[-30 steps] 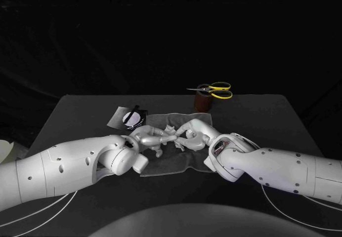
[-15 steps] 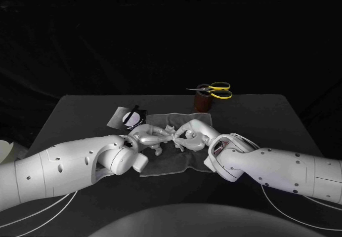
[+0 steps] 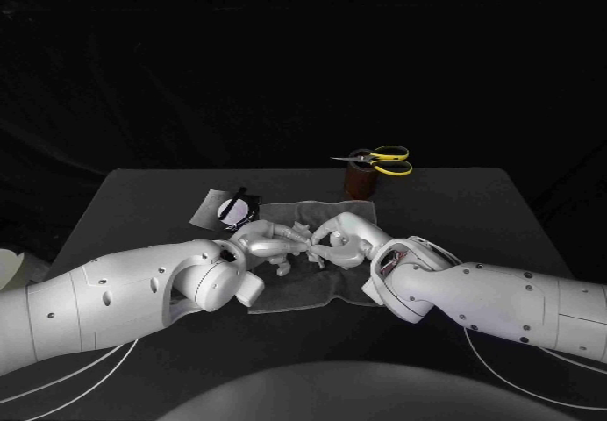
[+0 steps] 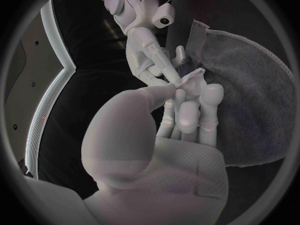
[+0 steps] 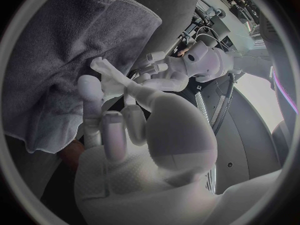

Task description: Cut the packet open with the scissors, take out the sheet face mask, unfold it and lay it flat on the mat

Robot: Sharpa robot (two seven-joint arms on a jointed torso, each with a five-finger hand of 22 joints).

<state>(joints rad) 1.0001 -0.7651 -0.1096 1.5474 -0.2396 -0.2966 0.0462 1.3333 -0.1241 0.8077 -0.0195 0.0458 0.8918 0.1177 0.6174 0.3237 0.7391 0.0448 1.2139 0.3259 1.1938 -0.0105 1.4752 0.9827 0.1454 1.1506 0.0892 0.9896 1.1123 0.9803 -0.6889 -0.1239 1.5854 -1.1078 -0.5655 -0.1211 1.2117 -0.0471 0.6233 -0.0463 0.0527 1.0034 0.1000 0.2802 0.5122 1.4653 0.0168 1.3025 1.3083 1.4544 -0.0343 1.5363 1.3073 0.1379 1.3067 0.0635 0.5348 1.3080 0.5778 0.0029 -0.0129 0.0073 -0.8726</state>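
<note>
Left robot hand [image 3: 263, 243] and right robot hand [image 3: 344, 239] meet fingertip to fingertip over the grey cloth mat [image 3: 298, 295], each pinching an edge of the small, crumpled white sheet face mask [image 3: 301, 231], which hangs between them well above the cloth. The left wrist view shows the thumb and a finger clamped on the white mask [image 4: 192, 80], with the other hand's finger touching the same wad.

The dark opened packet with a white round patch [image 3: 225, 209] lies on the black table [image 3: 481, 210] by the mat's far left corner. The yellow-handled scissors [image 3: 386, 161] rest on a brown cylindrical holder [image 3: 360, 182] behind it.

Cutting and extraction look done, and unfolding is the step in hand. Next, the hands probably need to draw apart, keeping light pinches on separate layers so the mask opens without tearing.
</note>
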